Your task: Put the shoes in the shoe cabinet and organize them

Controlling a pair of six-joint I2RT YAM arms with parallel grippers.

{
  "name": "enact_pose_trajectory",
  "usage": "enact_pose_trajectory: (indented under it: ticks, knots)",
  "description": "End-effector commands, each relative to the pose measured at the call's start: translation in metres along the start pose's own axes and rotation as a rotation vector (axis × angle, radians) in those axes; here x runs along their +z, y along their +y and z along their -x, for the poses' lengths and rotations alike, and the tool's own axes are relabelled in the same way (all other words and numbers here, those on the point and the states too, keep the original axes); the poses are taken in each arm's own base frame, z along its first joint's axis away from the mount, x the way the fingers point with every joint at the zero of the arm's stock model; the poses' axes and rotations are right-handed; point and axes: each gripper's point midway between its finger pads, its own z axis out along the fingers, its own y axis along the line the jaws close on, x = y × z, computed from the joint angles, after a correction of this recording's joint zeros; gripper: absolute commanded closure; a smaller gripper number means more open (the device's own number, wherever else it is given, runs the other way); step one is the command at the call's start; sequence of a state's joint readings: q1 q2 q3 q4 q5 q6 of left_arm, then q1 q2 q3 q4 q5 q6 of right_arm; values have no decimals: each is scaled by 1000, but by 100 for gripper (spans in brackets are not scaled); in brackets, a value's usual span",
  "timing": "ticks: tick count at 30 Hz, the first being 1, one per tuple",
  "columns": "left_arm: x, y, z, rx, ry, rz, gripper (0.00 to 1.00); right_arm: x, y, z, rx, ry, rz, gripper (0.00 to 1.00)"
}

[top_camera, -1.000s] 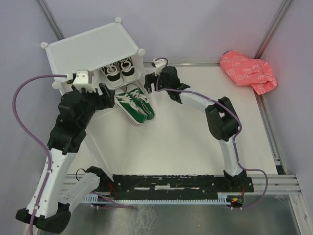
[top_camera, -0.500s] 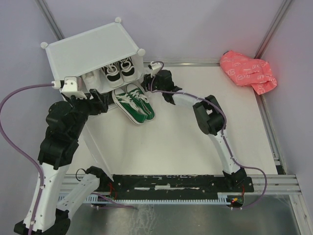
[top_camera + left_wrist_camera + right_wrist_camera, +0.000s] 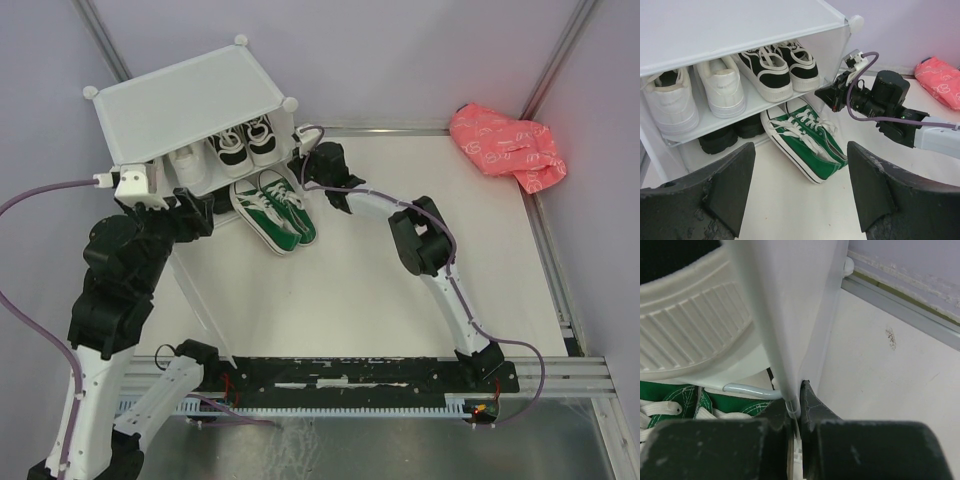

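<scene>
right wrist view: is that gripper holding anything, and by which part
Yes, the right gripper is shut on the shoe cabinet, its jaws pinching the thin front edge of the side wall.

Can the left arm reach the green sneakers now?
Probably yes: the left gripper is open, facing the green sneakers with nothing between; the right gripper is shut on the shoe cabinet beside them.

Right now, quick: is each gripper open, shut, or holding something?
Left gripper: open, holding nothing.
Right gripper: closed on a side-panel edge of the shoe cabinet.
</scene>
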State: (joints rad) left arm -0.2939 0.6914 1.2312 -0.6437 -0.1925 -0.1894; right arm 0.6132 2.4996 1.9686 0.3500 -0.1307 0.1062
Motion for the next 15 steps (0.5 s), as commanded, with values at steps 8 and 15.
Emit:
enact_pose_trajectory:
  ticks: [8, 15]
  knots:
    - [-15, 3, 17, -55, -51, 18, 21, -69, 5, 88, 31, -152, -66, 98]
    - [-15, -1, 15, -66, -48, -3, 21, -99, 16, 75, 7, -82, -75, 98]
